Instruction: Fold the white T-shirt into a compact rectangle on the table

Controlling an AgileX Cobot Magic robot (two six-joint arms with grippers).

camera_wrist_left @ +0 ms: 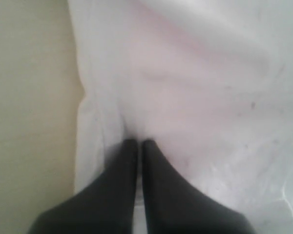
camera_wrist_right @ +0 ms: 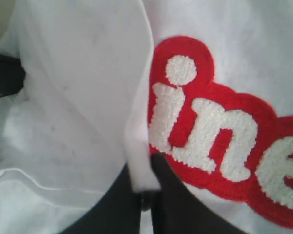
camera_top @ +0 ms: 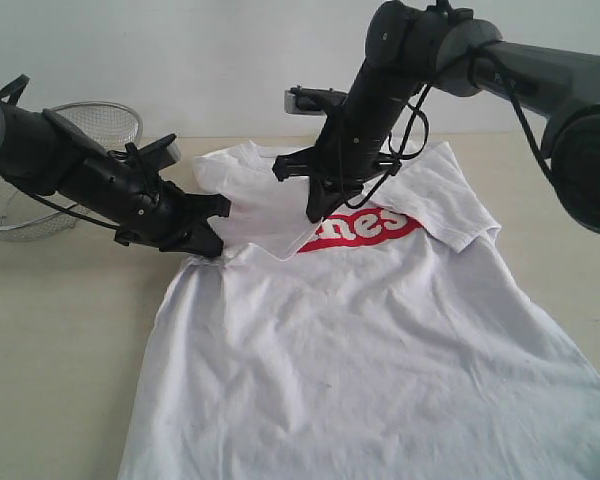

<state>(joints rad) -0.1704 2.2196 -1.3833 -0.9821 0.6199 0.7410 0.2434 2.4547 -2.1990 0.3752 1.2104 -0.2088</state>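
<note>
The white T-shirt [camera_top: 380, 340] lies spread on the table [camera_top: 60, 350], chest up. Its sleeve and shoulder on the left side are folded inward as a flap [camera_top: 265, 205]. The flap covers the start of the red lettering [camera_top: 375, 228]. At the shirt's left fold my left gripper [camera_top: 208, 248] is low and shut on the cloth; its wrist view shows the fingertips [camera_wrist_left: 136, 142] closed on white fabric [camera_wrist_left: 200, 87]. My right gripper [camera_top: 315, 215] pinches the flap's edge beside the lettering [camera_wrist_right: 210, 131], with a strip of white cloth between its fingers [camera_wrist_right: 144, 163].
A round wire-mesh basket [camera_top: 100, 120] stands at the back left behind the left arm. A pale wall runs behind the table. Bare tabletop [camera_wrist_left: 29, 97] shows left of the shirt and along its right side [camera_top: 580, 290].
</note>
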